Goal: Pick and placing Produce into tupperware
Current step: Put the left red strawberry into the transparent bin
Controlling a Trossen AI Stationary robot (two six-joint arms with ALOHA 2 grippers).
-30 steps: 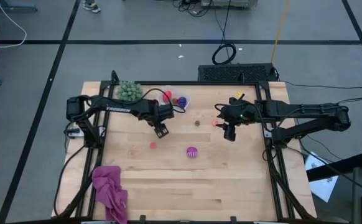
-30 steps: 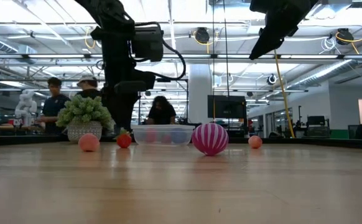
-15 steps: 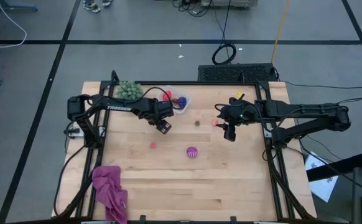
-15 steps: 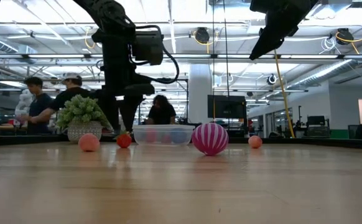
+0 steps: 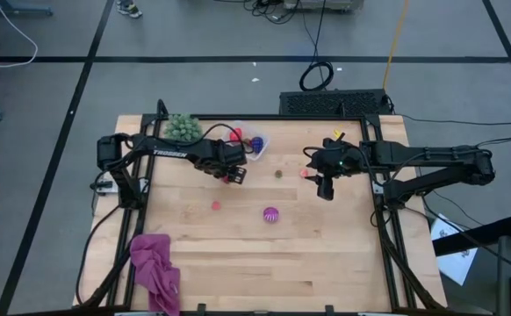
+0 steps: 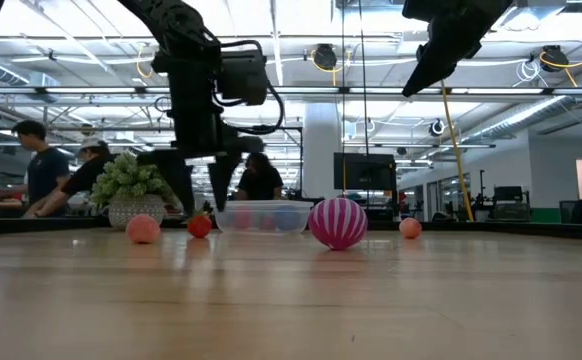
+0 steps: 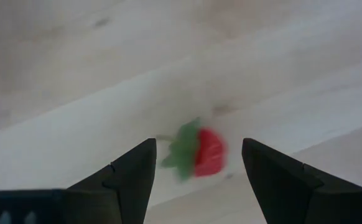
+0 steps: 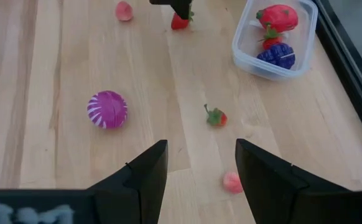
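A small red strawberry with green leaves (image 7: 201,151) lies on the table between the open fingers of my left gripper (image 7: 198,144). The fingers come down on either side of it (image 6: 200,226) without touching. The clear tub (image 5: 253,145) near the far edge holds a red piece (image 8: 277,15), a smaller red one and a blue-purple one (image 8: 275,55). A magenta-striped ball (image 5: 270,214), two pink pieces (image 5: 216,205) (image 5: 305,173) and a tiny strawberry-like piece (image 8: 216,116) lie loose. My right gripper (image 8: 199,180) hovers open, high above the table's right half.
The green bushy plant in its pot (image 5: 182,128) stands at the far left, just beside the tub. A magenta cloth (image 5: 154,268) lies at the near left corner. Bare wood stretches along the near side. People stand in the room beyond the table (image 6: 31,165).
My left gripper has shifted slightly toward the tub and the table's right, turned, and come down so that its fingers now straddle the red strawberry. The strawberry has stayed in place. My right arm has kept still.
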